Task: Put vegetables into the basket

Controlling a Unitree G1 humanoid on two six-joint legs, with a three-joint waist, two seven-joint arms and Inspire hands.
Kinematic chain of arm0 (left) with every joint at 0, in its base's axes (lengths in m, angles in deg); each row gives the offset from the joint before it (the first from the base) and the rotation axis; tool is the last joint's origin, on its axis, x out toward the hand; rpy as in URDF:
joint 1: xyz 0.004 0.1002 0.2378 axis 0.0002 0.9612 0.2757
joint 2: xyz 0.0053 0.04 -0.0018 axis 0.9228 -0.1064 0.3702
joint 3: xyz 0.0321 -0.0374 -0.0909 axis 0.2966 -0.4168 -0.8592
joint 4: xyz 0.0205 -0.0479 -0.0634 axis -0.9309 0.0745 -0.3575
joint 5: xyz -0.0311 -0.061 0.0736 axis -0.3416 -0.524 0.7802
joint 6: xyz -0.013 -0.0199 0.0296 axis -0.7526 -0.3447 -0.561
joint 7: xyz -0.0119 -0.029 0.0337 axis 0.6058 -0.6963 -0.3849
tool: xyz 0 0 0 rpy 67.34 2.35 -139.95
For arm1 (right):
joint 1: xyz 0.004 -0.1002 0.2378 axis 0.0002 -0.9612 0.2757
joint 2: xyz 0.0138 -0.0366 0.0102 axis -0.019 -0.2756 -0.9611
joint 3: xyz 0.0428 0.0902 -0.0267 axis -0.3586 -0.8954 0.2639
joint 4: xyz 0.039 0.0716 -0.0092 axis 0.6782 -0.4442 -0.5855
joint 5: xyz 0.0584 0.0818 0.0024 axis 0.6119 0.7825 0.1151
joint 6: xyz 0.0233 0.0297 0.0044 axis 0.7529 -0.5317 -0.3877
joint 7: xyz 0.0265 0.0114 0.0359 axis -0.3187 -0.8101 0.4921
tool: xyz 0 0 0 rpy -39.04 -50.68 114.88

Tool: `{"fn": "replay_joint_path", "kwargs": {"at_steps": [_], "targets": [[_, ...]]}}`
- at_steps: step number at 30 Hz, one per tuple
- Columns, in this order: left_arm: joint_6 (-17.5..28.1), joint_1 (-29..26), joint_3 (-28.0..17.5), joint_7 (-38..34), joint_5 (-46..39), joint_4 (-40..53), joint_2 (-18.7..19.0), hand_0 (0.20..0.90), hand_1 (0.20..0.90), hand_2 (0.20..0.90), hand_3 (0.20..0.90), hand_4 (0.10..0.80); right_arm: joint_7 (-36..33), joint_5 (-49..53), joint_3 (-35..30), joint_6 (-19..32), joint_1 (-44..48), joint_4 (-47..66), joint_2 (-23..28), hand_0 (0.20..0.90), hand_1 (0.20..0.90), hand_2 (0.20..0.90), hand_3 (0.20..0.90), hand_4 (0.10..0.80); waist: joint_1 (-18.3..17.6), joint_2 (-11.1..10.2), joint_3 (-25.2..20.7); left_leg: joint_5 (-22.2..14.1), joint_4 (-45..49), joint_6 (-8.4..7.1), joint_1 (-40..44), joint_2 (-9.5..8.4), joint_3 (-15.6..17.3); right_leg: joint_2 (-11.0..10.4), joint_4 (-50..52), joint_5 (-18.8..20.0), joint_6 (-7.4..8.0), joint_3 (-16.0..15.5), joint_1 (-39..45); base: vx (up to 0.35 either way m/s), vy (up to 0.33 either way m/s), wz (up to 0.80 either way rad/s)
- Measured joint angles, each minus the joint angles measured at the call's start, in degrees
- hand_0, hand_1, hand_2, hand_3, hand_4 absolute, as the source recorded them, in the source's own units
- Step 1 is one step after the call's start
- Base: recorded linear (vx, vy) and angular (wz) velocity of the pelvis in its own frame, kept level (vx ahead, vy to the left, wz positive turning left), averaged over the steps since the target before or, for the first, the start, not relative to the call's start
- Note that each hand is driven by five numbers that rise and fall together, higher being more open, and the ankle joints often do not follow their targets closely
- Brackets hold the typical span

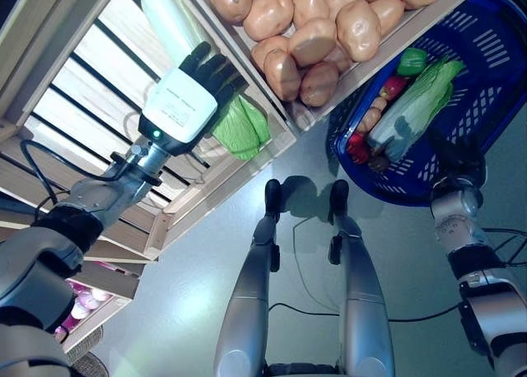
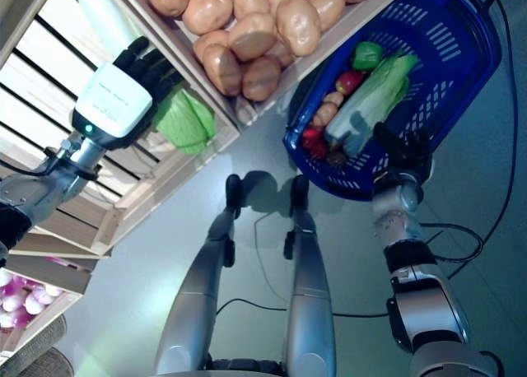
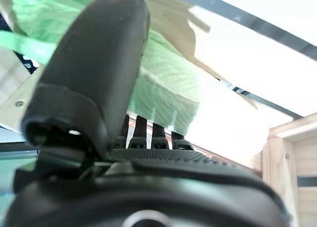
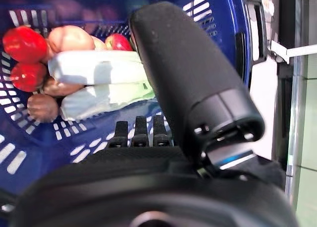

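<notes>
- Cabbage [image 1: 240, 128] lies in the wooden crate [image 1: 177, 208] at its front corner; our left hand [image 1: 188, 97] is open beside its pale stalk.
- Leaves look soft, so we should hold the firm stalk.
- Our right hand [image 2: 401, 156] is at the blue basket [image 2: 461, 81] rim; its fingers are open.

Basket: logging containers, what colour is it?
Blue basket, clearest in the left eye view.

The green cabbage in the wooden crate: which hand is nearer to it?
Left. The left hand is at the cabbage; the right hand is far off, at the blue basket.
</notes>
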Motion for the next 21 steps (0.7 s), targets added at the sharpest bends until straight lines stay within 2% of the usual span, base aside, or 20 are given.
{"fn": "replay_joint_path", "kwargs": {"at_steps": [1,3,9,21], "targets": [[-0.56,0.01,0.11,-1.21,0.19,-1.14,-0.79,0.811,0.811,0.811,0.811,0.740,0.00,0.00,-0.01,0.00,0.16,-0.04,0.01,0.900,0.900,0.900,0.900,0.800,-0.06,-0.02,0.00,-0.01,0.00,0.01,-0.01,0.00,-0.02,0.00,0.00,0.00,0.00,-0.03,0.02,0.000,0.000,0.00],[-1.18,0.00,0.09,-2.87,0.62,-3.02,-2.27,0.300,0.300,0.300,0.300,0.400,0.00,0.00,0.00,0.00,0.41,-0.25,-0.03,0.900,0.900,0.900,0.900,0.800,-0.09,-0.18,-0.02,-0.01,0.05,0.02,0.00,0.01,-0.03,0.01,0.03,0.02,0.01,-0.03,0.05,0.000,0.000,0.00],[-2.89,-1.76,-0.31,-3.75,2.88,-5.96,-4.80,0.300,0.300,0.300,0.300,0.400,-0.01,-0.04,0.00,-0.01,1.26,-0.39,-0.36,0.900,0.900,0.900,0.900,0.800,-1.08,-1.58,-0.09,-0.03,0.57,0.01,0.00,-0.03,0.01,0.02,-0.04,0.14,0.22,0.10,0.20,0.000,0.000,0.00],[-3.89,-2.86,-0.03,-3.19,2.82,-7.91,-5.69,0.300,0.300,0.300,0.300,0.400,0.11,-0.06,0.25,-0.22,1.89,-1.96,-0.56,0.900,0.900,0.900,0.900,0.800,-1.73,-1.61,-0.10,-0.26,1.57,0.36,0.35,0.14,1.23,0.28,-0.12,0.95,0.44,1.11,0.74,-0.015,0.009,-0.04]]}}
